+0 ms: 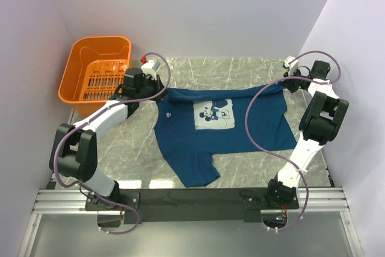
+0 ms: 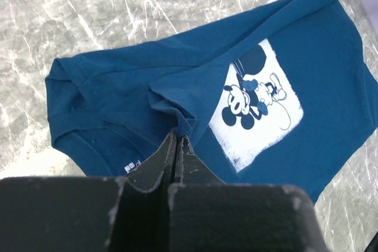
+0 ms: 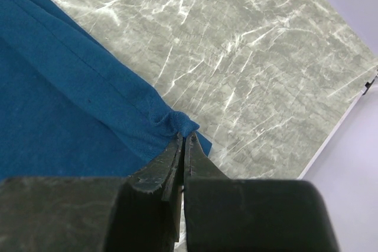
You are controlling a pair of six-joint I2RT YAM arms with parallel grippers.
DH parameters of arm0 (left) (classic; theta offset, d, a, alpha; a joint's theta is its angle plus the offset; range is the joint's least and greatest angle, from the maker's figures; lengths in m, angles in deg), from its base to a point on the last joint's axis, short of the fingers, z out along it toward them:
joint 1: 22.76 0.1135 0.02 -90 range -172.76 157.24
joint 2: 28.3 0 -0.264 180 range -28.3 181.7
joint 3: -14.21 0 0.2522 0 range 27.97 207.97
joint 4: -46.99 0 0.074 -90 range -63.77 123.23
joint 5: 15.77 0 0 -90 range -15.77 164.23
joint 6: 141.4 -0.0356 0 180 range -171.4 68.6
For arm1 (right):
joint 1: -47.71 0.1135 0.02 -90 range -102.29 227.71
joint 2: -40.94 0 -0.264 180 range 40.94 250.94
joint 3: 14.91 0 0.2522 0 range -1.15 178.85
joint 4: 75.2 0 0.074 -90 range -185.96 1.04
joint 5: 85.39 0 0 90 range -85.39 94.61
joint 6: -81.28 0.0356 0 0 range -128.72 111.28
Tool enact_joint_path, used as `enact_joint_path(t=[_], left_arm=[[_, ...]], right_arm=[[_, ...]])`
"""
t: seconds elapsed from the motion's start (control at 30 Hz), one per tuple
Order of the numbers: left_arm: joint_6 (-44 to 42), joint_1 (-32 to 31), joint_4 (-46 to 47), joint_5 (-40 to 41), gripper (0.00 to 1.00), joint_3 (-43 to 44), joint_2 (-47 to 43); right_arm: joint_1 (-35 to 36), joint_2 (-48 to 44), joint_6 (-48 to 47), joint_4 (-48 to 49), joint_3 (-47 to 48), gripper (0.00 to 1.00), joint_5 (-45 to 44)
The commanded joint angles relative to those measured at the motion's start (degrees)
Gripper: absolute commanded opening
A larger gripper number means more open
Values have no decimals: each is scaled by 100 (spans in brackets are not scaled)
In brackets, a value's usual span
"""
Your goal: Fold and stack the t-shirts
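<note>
One dark blue t-shirt (image 1: pixel 222 127) with a white cartoon print (image 1: pixel 213 114) lies spread on the marble table, its far edge lifted and stretched taut between the arms. My left gripper (image 1: pixel 157 93) is shut on a fold of the shirt at its far left; in the left wrist view the gripper (image 2: pixel 178 137) pinches bunched cloth beside the print (image 2: pixel 257 104). My right gripper (image 1: pixel 287 83) is shut on the shirt's far right corner; in the right wrist view the gripper (image 3: pixel 184 135) holds a small tuft of the shirt (image 3: pixel 71 104). A sleeve (image 1: pixel 195 168) hangs toward the near edge.
An orange plastic basket (image 1: pixel 98 67) stands at the far left of the table. White walls close in on the left, back and right. The arm bases sit on a black rail (image 1: pixel 192 200) at the near edge.
</note>
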Motion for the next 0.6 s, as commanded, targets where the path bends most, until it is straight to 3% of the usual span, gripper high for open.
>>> enact_joint_path(t=[0.0,0.23,0.4,0.57], left_arm=[[-18,-52,15,25,1,-25,-137],[-10,-78,-3,121,1,-78,-136],[-10,-78,-21,130,1,-95,-128],[-36,-78,-47,148,1,-130,-145]], right_arm=[[-49,-432,-114,9,-75,2,79],[-58,-529,-281,-87,-215,4,114],[-181,-581,-228,-140,-215,23,254],[-409,-731,-596,-631,-215,34,737]])
